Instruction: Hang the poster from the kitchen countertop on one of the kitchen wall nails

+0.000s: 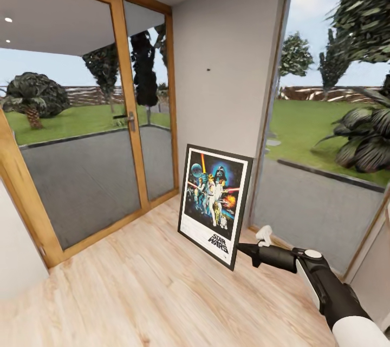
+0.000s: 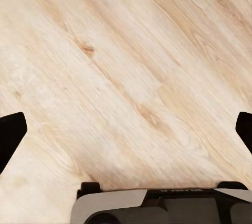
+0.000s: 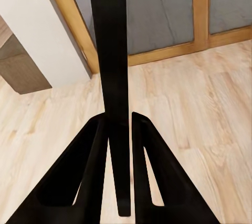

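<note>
One right tool (image 3: 119,129) clamps thin black-framed rectangular poster (image 1: 215,202).

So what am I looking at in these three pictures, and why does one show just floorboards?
It is a simulated two-armed robot. The big picture comes from a camera on its head: its right arm reaches out, and the right tool grips the edge of a framed Star Wars poster held low over the wooden floor, under a tiny wall nail. The other two come from cameras at each wrist. The right one looks along closed fingers pinching the poster's black frame. The left one looks down at floorboards, with its fingers spread apart, holding nothing.
</note>
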